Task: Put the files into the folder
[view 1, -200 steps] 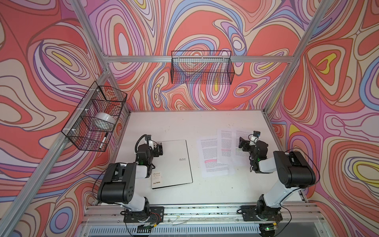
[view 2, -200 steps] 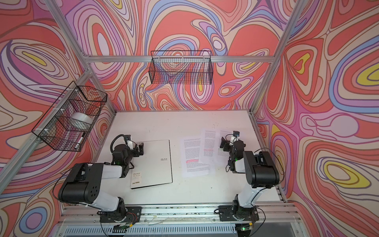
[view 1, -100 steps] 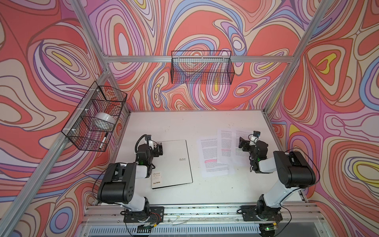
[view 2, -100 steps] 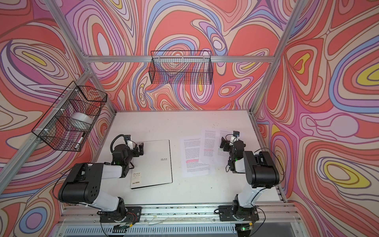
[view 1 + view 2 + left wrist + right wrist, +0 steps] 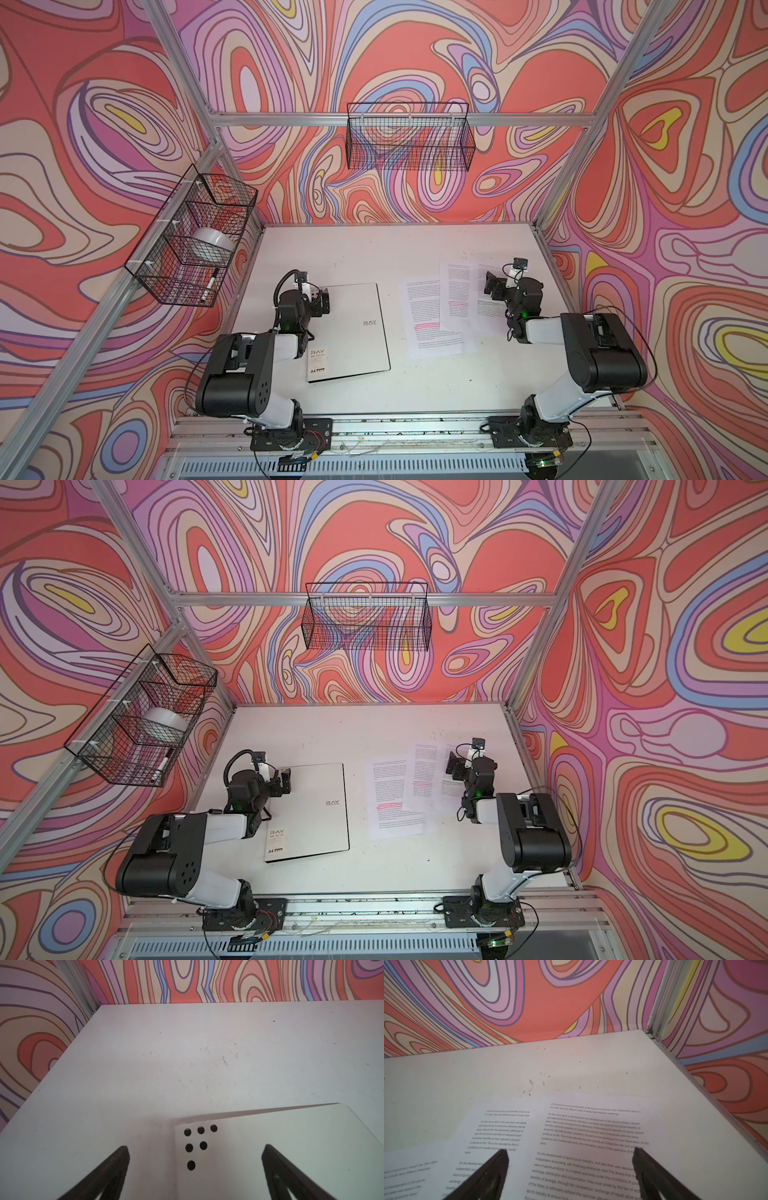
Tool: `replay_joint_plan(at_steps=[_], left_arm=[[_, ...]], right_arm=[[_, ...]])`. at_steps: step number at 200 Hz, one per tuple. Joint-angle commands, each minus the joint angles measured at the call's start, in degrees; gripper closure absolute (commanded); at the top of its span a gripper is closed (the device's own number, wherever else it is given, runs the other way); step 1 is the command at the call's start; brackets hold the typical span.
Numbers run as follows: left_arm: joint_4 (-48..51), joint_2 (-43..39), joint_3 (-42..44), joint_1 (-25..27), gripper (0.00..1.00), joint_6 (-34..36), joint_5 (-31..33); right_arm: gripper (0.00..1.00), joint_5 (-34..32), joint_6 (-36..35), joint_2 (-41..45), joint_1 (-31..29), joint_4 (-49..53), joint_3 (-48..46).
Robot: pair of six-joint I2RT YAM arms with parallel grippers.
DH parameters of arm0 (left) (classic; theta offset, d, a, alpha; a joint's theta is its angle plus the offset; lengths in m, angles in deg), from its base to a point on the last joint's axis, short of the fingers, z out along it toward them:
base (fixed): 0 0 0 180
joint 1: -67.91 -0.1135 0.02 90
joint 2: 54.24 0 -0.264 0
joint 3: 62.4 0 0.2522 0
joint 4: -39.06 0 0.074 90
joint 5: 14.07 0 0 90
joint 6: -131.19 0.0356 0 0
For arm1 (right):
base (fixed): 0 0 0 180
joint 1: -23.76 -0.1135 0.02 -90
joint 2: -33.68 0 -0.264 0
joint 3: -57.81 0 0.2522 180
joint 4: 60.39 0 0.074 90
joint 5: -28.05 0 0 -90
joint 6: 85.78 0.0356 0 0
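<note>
Closed folder (image 5: 291, 1147) corner sits under spread, empty left gripper (image 5: 195, 1149), probably staged for opening; overlapping files (image 5: 587, 1136) lie under spread, empty right gripper (image 5: 571, 1153), likely for gathering next.

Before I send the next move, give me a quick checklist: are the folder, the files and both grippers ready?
1. Folder open to take paper: not ok, it lies closed, cover up.
2. Left gripper open and empty: ok, jaws apart over the folder's punched corner.
3. Right gripper open and empty: ok, jaws apart over the files.
4. Files squared into one stack: not ok, three sheets lie fanned and overlapping.
5. Files clear of the folder: ok, a strip of bare table shows between them.
6. Left gripper touching the folder: no, it hovers above.
</note>
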Motion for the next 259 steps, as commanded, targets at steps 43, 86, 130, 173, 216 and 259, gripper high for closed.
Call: replay_joint_plan(at_steps=[43,86,130,173,216,259], left_arm=[[66.2,-8.6,-31.9,7.4,0.0,0.9,1.4],[93.1,-2.0,-43.9,7.4,0.0,-6.7,-1.2],[95.8,-3.0,-39.4,7.3,0.0,-16.8,3.0],[98.1,-2.3,-39.3,7.2,0.0,-21.2,6.7],[96.7,0.0,-36.1,6.4,0.0,-23.5,1.5],[94.4,0.6,-32.1,5.8,0.0,-23.6,2.2]], right_arm=[[0.02,-1.7,10.5,9.8,-4.6,48.4,21.6],[0.02,0.6,15.1,11.6,-13.7,69.6,32.8],[0.02,4.1,21.8,16.7,-21.2,79.6,31.8],[0.01,8.0,26.4,16.8,-29.8,83.3,31.9],[0.01,7.2,31.1,10.1,-42.4,77.4,31.6],[0.01,8.0,35.7,2.4,-52.6,72.1,31.3]])
